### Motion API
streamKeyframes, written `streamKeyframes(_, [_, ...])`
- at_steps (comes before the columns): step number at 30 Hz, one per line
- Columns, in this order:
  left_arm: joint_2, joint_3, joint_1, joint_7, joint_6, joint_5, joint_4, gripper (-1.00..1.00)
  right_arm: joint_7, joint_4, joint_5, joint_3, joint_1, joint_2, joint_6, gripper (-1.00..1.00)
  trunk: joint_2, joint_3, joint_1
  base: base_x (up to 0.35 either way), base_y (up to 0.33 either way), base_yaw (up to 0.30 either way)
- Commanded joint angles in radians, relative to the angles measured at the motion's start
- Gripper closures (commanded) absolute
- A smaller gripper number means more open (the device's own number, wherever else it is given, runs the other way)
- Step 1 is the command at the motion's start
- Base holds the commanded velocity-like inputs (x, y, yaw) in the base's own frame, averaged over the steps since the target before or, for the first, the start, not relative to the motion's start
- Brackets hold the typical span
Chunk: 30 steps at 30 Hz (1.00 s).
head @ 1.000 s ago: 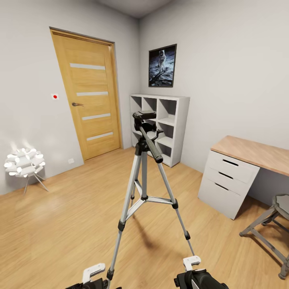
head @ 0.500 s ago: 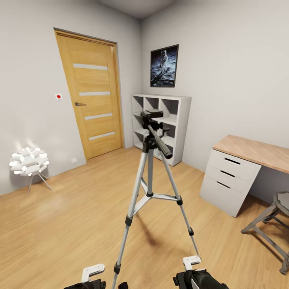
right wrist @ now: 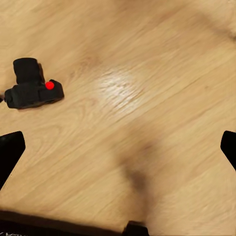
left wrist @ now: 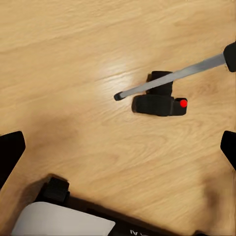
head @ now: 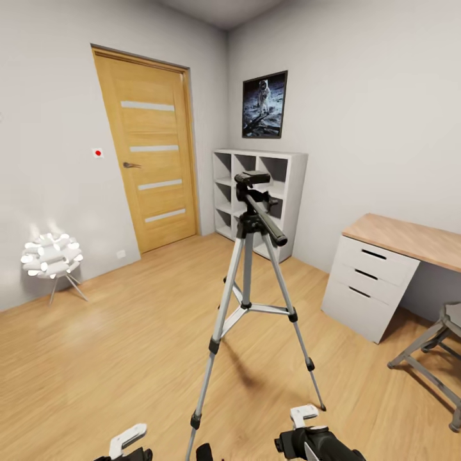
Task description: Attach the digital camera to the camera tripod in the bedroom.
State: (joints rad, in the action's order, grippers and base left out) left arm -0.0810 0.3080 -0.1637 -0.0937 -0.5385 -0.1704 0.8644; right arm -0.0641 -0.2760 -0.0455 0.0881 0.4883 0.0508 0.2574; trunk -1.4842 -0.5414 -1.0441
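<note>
The small black digital camera with a round red button [left wrist: 160, 101] is lying on the light wooden plank floor [left wrist: 73, 73], one silver-grey leg of the tall camera tripod [head: 250, 256] crossing over it. Both the left hand [left wrist: 118, 147] and the right hand [right wrist: 118, 147] are hanging wide apart, holding nothing.

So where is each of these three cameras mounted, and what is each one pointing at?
Head view: on the robot's head, facing forward and down at the camera tripod; both arms' ends peek in below.
Left wrist view: by the left gripper, facing the floor, the digital camera and a tripod leg.
Right wrist view: by the right gripper, facing the floor and camera.
Shared: both wrist views show the digital camera.
</note>
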Motion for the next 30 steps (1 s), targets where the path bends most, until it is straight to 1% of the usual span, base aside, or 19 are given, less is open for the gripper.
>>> streamKeyframes(1, [-0.002, 0.01, -0.002, -0.007, -0.009, -0.013, 0.003, -1.0, -0.013, -0.011, -0.005, 0.005, 0.0, -0.001, 0.007, -1.0, -0.008, -0.004, -0.004, -0.005, 0.007, 0.0])
streamKeyframes(3, [-0.003, 0.023, -0.006, -0.007, -0.021, -0.021, 0.01, -1.0, -0.043, -0.03, -0.006, 0.006, 0.001, -0.001, 0.01, -1.0, -0.022, -0.011, -0.012, -0.003, 0.005, 0.0])
streamKeyframes(5, [0.0, 0.036, -0.013, -0.007, -0.046, -0.045, 0.026, -1.0, -0.082, -0.049, -0.01, 0.007, 0.001, -0.001, 0.013, -1.0, -0.036, -0.017, -0.019, -0.002, 0.003, 0.0])
streamKeyframes(6, [0.002, 0.045, -0.019, -0.007, -0.063, -0.065, 0.036, -1.0, -0.102, -0.057, -0.012, 0.008, 0.001, -0.001, 0.014, -1.0, -0.043, -0.02, -0.023, -0.001, 0.002, 0.0])
streamKeyframes(7, [0.011, 0.085, -0.061, -0.02, -0.129, -0.143, 0.064, -1.0, -0.164, -0.092, -0.017, 0.01, 0.002, -0.003, 0.017, -1.0, -0.05, -0.023, -0.027, -0.001, 0.001, 0.0])
streamKeyframes(8, [0.011, 0.085, -0.061, -0.02, -0.129, -0.143, 0.064, -1.0, -0.164, -0.092, -0.017, 0.01, 0.002, -0.003, 0.017, -1.0, -0.057, -0.026, -0.031, -0.001, 0.001, 0.0])
streamKeyframes(11, [0.02, 0.1, -0.096, -0.055, -0.156, -0.177, 0.072, -1.0, -0.188, -0.11, -0.019, 0.011, 0.003, -0.004, 0.018, -1.0, -0.078, -0.036, -0.042, 0.0, 0.0, 0.0])
streamKeyframes(12, [0.02, 0.1, -0.096, -0.055, -0.156, -0.177, 0.072, -1.0, -0.188, -0.11, -0.019, 0.011, 0.003, -0.004, 0.018, -1.0, -0.085, -0.039, -0.046, 0.0, 0.0, 0.0])
streamKeyframes(13, [0.022, 0.104, -0.106, -0.072, -0.162, -0.185, 0.074, -1.0, -0.193, -0.114, -0.02, 0.011, 0.003, -0.005, 0.017, -1.0, -0.092, -0.042, -0.05, 0.0, 0.0, 0.0])
streamKeyframes(15, [0.025, 0.108, -0.121, -0.111, -0.169, -0.198, 0.076, -1.0, -0.202, -0.119, -0.021, 0.011, 0.004, -0.008, 0.016, -1.0, -0.106, -0.048, -0.058, 0.0, 0.0, 0.0])
streamKeyframes(16, [0.026, 0.112, -0.131, -0.145, -0.17, -0.207, 0.076, -1.0, -0.208, -0.122, -0.022, 0.011, 0.004, -0.011, 0.013, -1.0, -0.113, -0.051, -0.061, 0.0, 0.0, 0.0])
streamKeyframes(17, [0.026, 0.112, -0.131, -0.145, -0.17, -0.207, 0.076, -1.0, -0.208, -0.122, -0.022, 0.011, 0.004, -0.011, 0.013, -1.0, -0.12, -0.054, -0.065, 0.0, 0.0, 0.0])
streamKeyframes(20, [0.027, 0.115, -0.139, -0.182, -0.17, -0.215, 0.078, -1.0, -0.216, -0.125, -0.026, 0.011, 0.004, -0.015, 0.008, -1.0, -0.141, -0.064, -0.077, 0.0, 0.0, 0.0])
streamKeyframes(22, [0.026, 0.116, -0.142, -0.196, -0.17, -0.218, 0.078, -1.0, -0.22, -0.126, -0.037, 0.012, 0.004, -0.017, 0.006, -1.0, -0.155, -0.07, -0.084, 0.0, 0.0, 0.0])
streamKeyframes(25, [0.024, 0.118, -0.145, -0.208, -0.17, -0.224, 0.077, -1.0, -0.224, -0.127, -0.067, 0.012, 0.006, -0.018, 0.005, -1.0, -0.176, -0.079, -0.096, 0.0, 0.0, 0.0])
streamKeyframes(27, [0.026, 0.12, -0.147, -0.213, -0.17, -0.236, 0.077, -1.0, -0.225, -0.128, -0.082, 0.012, 0.008, -0.019, 0.005, -1.0, -0.19, -0.086, -0.104, 0.0, 0.0, 0.0])
streamKeyframes(29, [0.027, 0.122, -0.154, -0.216, -0.171, -0.26, 0.077, -1.0, -0.226, -0.128, -0.092, 0.011, 0.012, -0.019, 0.006, -1.0, -0.204, -0.092, -0.111, 0.0, 0.0, 0.0])
streamKeyframes(30, [0.027, 0.122, -0.154, -0.216, -0.171, -0.26, 0.077, -1.0, -0.226, -0.128, -0.092, 0.011, 0.012, -0.019, 0.006, -1.0, -0.211, -0.095, -0.115, 0.0, 0.0, 0.0])
